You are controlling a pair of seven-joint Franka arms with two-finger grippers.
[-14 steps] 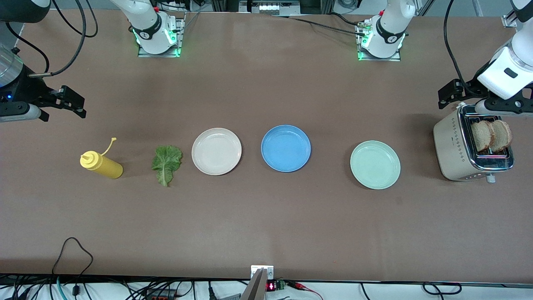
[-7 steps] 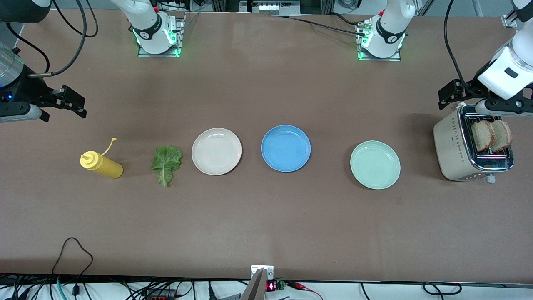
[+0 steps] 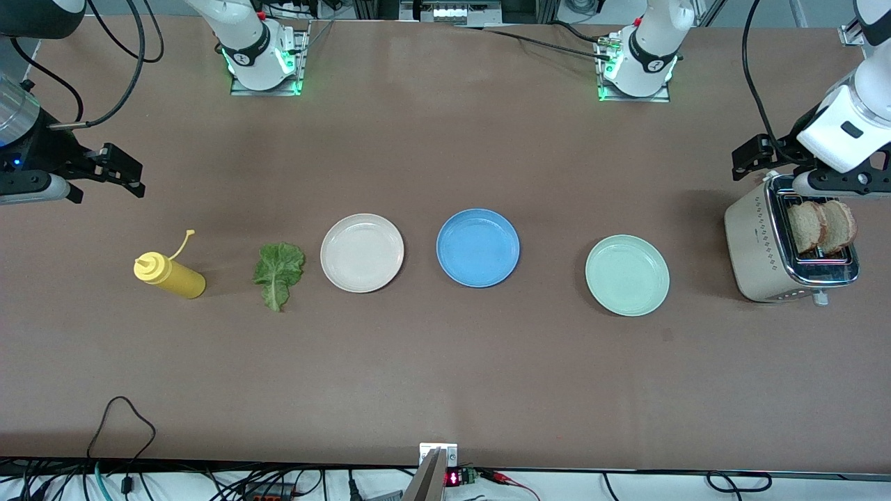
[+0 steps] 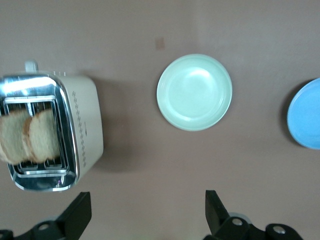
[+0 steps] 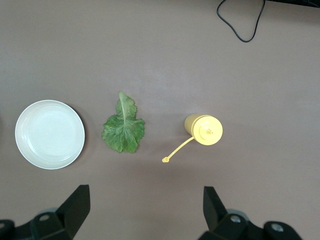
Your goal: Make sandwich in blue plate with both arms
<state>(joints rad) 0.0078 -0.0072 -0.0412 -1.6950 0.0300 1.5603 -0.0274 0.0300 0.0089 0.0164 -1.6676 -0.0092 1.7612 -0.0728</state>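
Note:
The blue plate (image 3: 477, 248) lies empty at the table's middle; its edge shows in the left wrist view (image 4: 307, 115). Two toasted bread slices (image 3: 821, 226) stand in the toaster (image 3: 766, 250) at the left arm's end, also in the left wrist view (image 4: 30, 140). A green lettuce leaf (image 3: 279, 273) lies flat toward the right arm's end, also in the right wrist view (image 5: 123, 131). My left gripper (image 3: 755, 158) is open and empty, up in the air beside the toaster (image 4: 146, 215). My right gripper (image 3: 122, 170) is open and empty over bare table beside the mustard bottle (image 5: 145, 210).
A cream-white plate (image 3: 362, 252) lies between lettuce and blue plate. A mint-green plate (image 3: 627, 275) lies between blue plate and toaster. A yellow mustard bottle (image 3: 169, 275) stands upright beside the lettuce. A black cable (image 3: 125, 417) loops at the table's near edge.
The left arm's wrist has shifted slightly over the toaster. The right arm and all objects have not moved.

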